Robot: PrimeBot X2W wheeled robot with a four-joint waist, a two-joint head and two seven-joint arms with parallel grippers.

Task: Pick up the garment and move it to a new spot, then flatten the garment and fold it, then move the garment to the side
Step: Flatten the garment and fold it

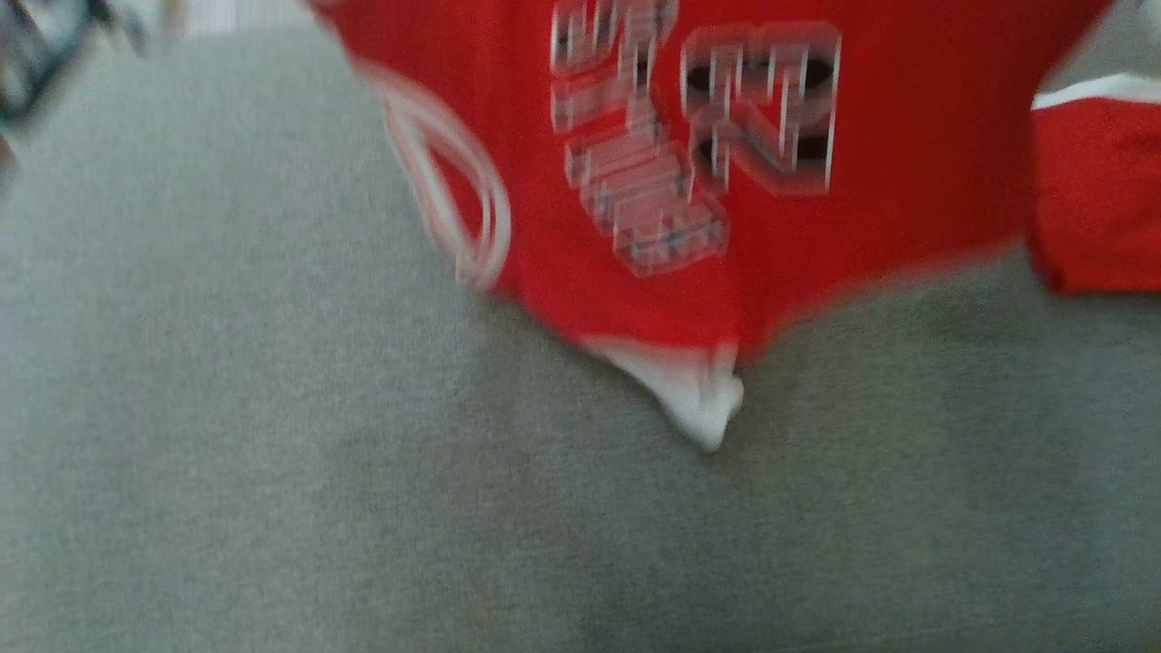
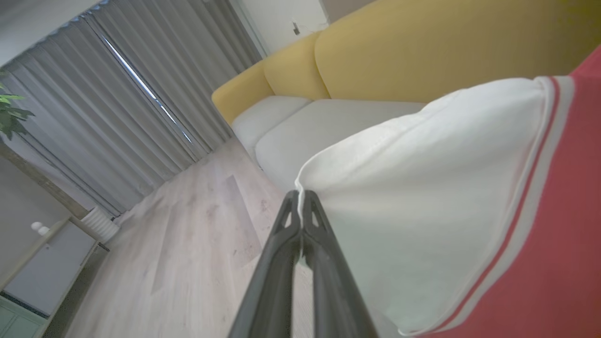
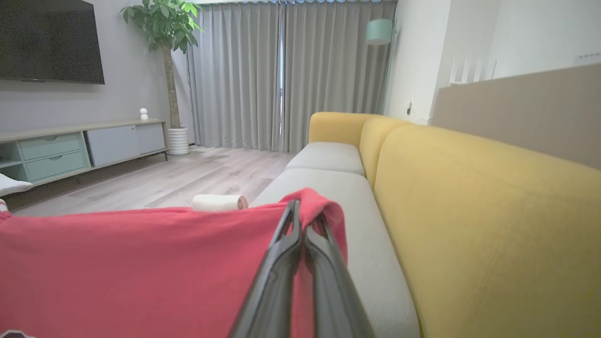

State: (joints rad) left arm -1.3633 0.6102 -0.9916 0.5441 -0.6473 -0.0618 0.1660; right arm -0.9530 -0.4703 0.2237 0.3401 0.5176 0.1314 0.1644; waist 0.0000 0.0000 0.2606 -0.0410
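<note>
The red garment (image 1: 907, 163), trimmed in white, hung spread above the grey sofa seat (image 1: 227, 453), its white corner lowest; the head view was blurred. The left gripper (image 2: 300, 195) pinched its white panel (image 2: 422, 188), fingers pressed together. The right gripper (image 3: 305, 213) clamped a red edge likewise. The yellow backrest (image 3: 469, 211) rose to the right.

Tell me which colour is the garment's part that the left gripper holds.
The garment is white at the left gripper, best seen in the left wrist view.
</note>
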